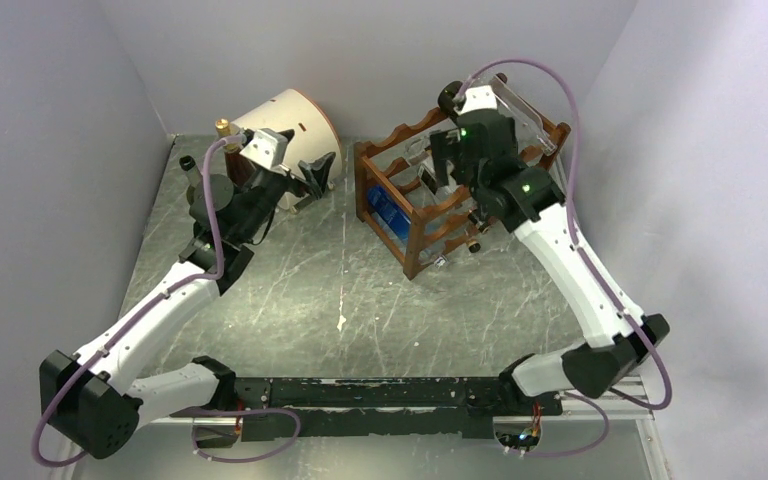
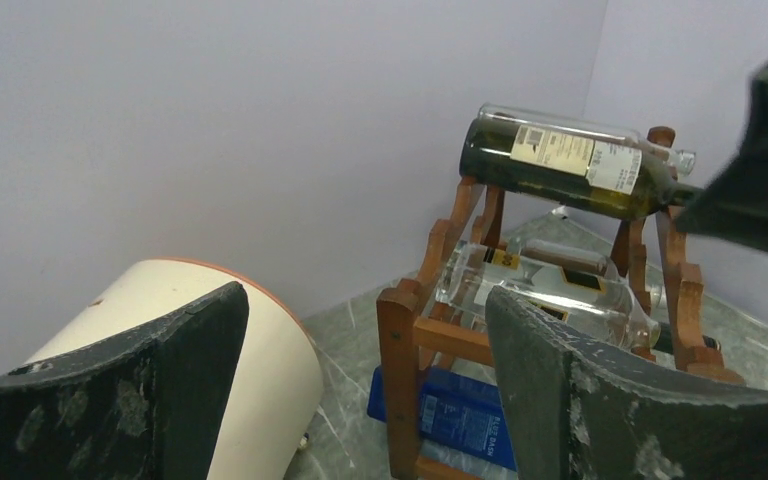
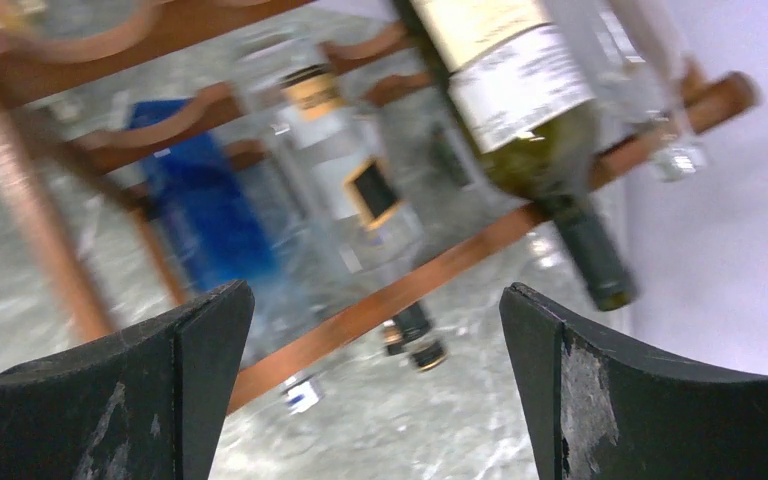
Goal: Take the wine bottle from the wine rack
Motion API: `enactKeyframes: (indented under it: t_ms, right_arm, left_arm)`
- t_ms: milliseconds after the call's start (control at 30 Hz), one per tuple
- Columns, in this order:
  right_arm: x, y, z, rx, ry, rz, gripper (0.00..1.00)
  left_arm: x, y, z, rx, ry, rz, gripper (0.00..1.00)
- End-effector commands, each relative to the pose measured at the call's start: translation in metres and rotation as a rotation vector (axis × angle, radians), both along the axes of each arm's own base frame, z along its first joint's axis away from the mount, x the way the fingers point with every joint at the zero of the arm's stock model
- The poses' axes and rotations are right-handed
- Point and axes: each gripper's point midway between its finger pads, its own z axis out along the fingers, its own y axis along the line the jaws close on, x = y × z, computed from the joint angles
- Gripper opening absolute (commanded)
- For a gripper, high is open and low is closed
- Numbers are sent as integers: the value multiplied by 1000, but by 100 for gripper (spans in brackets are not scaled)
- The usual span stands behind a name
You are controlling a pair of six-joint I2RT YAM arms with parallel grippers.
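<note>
We see the wine bottle (image 2: 550, 165) lying on its side in the top tier of the wine rack (image 2: 400, 330). It is a dark green glass cylinder with a pale paper label, and its shoulder narrows to a dark capped neck. The rack is an open frame of reddish-brown wood with square posts and wavy, scalloped rails. On the tier below rest two clear glass bottles (image 2: 550, 285) with small dark and yellow labels. A flat glossy blue bottle (image 2: 460, 410) sits on the lowest level.

The rack stands on a grey-green table (image 1: 340, 300) with pale marble-like veins. Well to its left a smooth cream drum (image 2: 260, 350) with a thin reddish rim lies tipped on its side.

The right gripper (image 3: 375, 290) hangs over the rack near the bottle's neck end. Its matte black, scuffed fingers (image 3: 640, 400) are spread wide, and nothing is between them. The left gripper (image 2: 365, 300) sits high between the drum and the rack, facing the rack. Its worn black fingers (image 2: 150, 400) are also parted wide, and it grips nothing.
</note>
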Motion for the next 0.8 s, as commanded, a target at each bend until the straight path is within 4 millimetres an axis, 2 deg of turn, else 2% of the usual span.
enactKeyframes:
  t_ms: [0,200,400,567,733,767]
  right_arm:
    - [38,-37,18,-132,-70,-100,99]
    - [78,-62,16,-457,-63,-242,98]
    - [104,-68,9,-710,-23,-238,98]
    - [124,-64,3,-814,-4,-225,99]
    - [136,-67,-2,-881,10,-258,100]
    - [139,-72,-5,-885,19,-266,100]
  left_arm:
    - [0,-2,-1,-13,-10,-7,91]
    - [0,0,-1,7,-24,6,92]
    - [1,2,-3,15,-30,21,92]
    - [2,1,-4,18,-27,14,92]
    - [2,2,-4,20,-29,22,92]
    - [2,2,-4,20,-29,24,92]
